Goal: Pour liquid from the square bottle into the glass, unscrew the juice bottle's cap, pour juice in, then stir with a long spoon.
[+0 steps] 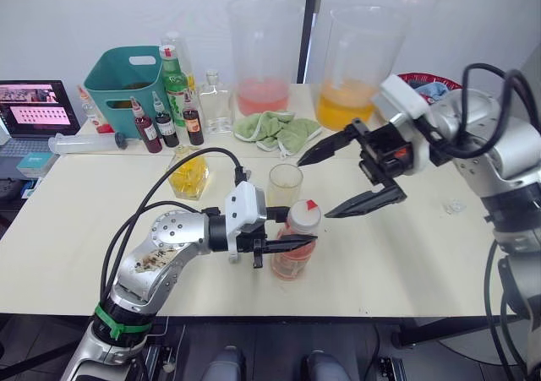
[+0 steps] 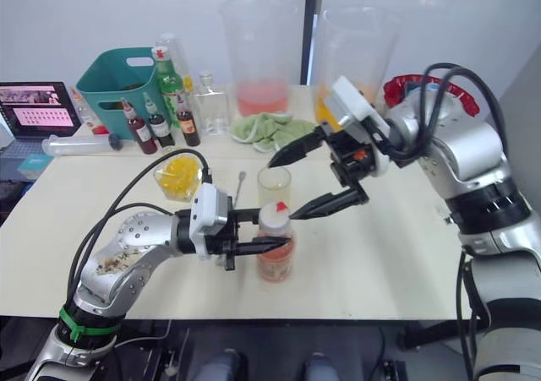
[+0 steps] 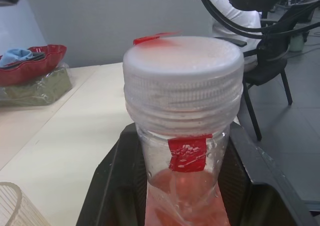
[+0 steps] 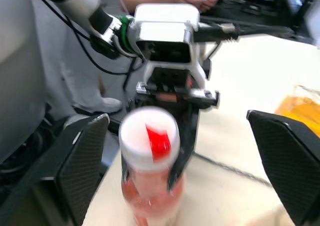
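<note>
Left arm: reaches in low over the table [image 1: 406, 254] from the robot's left, forearm roughly level.
Left gripper [image 1: 292, 244]: fingers closed around the juice bottle [image 1: 294, 258] just below its neck; the bottle stands upright on the table.
Right arm: comes in from the robot's right, raised above the table, wrist turned toward the bottle.
Right gripper [image 2: 306, 182]: fingers spread wide, holding nothing; it hangs above and just beside the cap [image 2: 275, 216], one finger past the glass [image 2: 274, 187], the other near the cap.
Cap: white with a red mark, seated on the bottle neck.
Juice [image 3: 187, 201]: pink-orange, level below the neck.
Glass: upright, just behind the juice bottle; contents cannot be told.
Square bottle [image 1: 188, 172]: on the table to the robot's left of the glass, holding yellow liquid [image 1: 188, 178].
Spoon [image 2: 239, 187]: lies on the table between square bottle and glass.
Table: pale, flat surface against a white wall.
Far edge: two large pitchers, one with pink liquid [image 1: 264, 95], one with orange [image 1: 345, 106]; green cloth [image 1: 277, 130]; teal bin [image 1: 128, 78]; small dark-red bottles [image 1: 166, 121]; green bottle [image 1: 175, 81].
Room: laptop [image 1: 32, 111] on the far left.
</note>
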Robot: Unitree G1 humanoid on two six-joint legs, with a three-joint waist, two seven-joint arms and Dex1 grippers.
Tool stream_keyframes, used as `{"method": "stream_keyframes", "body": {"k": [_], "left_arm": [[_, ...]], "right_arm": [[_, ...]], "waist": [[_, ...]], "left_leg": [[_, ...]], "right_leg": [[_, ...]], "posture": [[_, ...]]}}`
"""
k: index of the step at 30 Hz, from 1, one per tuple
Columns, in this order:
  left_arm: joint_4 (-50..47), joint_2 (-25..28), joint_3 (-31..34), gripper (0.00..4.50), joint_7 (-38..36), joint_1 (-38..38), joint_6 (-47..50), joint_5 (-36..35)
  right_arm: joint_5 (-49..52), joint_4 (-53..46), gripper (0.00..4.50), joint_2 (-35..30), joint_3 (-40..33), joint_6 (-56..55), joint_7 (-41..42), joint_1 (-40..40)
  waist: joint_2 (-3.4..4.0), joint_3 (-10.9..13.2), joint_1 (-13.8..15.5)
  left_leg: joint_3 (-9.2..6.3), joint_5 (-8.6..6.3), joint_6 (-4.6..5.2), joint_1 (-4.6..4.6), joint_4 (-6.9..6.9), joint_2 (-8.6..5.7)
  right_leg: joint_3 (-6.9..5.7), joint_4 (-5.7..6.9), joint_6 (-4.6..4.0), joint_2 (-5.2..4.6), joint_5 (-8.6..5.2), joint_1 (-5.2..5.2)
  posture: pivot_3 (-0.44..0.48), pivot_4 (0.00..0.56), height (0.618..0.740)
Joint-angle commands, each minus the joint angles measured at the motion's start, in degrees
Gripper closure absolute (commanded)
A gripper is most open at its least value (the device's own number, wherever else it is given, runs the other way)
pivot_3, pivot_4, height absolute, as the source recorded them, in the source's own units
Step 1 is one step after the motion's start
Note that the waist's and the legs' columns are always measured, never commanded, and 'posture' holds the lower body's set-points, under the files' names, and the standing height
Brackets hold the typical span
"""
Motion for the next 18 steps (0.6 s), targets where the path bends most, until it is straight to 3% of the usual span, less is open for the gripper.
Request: {"method": "stream_keyframes", "body": {"k": [1,5,9,18], "left_arm": [[2.1,-0.2,-2.3,3.03,-1.9,-0.1,0.3,0.1],[5.0,-2.0,-1.9,3.03,-3.4,-1.7,-1.3,-0.7],[7.7,-2.9,-2.1,3.03,-5.1,-3.2,-1.4,-0.6],[10.5,-4.1,-2.6,3.03,-7.5,-5.6,-1.3,-0.7]], "right_arm": [[1.1,-8.1,0.03,-0.7,-7.5,3.9,-6.0,3.6],[4.1,-21.8,0.03,0.0,-14.9,12.8,-22.1,14.1],[8.1,-31.6,0.03,1.5,-19.7,19.1,-33.1,20.6],[9.8,-39.7,0.03,4.9,-21.8,23.7,-45.0,26.1]], "waist": [[0.0,0.0,0.0],[0.0,0.0,0.4],[0.0,0.0,0.7],[0.0,0.0,0.6]], "left_leg": [[0.01,0.0,0.0,0.0,0.0,0.0],[0.0,0.0,0.0,0.0,0.0,0.0],[0.0,0.0,0.0,-0.07,0.06,-0.02],[0.02,0.0,0.0,-0.05,0.06,-0.06]], "right_leg": [[0.01,0.01,0.0,0.0,0.0,-0.01],[0.0,0.01,0.0,0.04,0.0,0.01],[0.01,0.02,0.0,-0.03,0.0,0.0],[-0.01,-0.01,0.01,0.02,-0.01,0.06]], "posture": [[0.0,0.15,0.74],[0.0,0.15,0.74],[0.0,0.15,0.74],[0.0,0.15,0.74]]}}
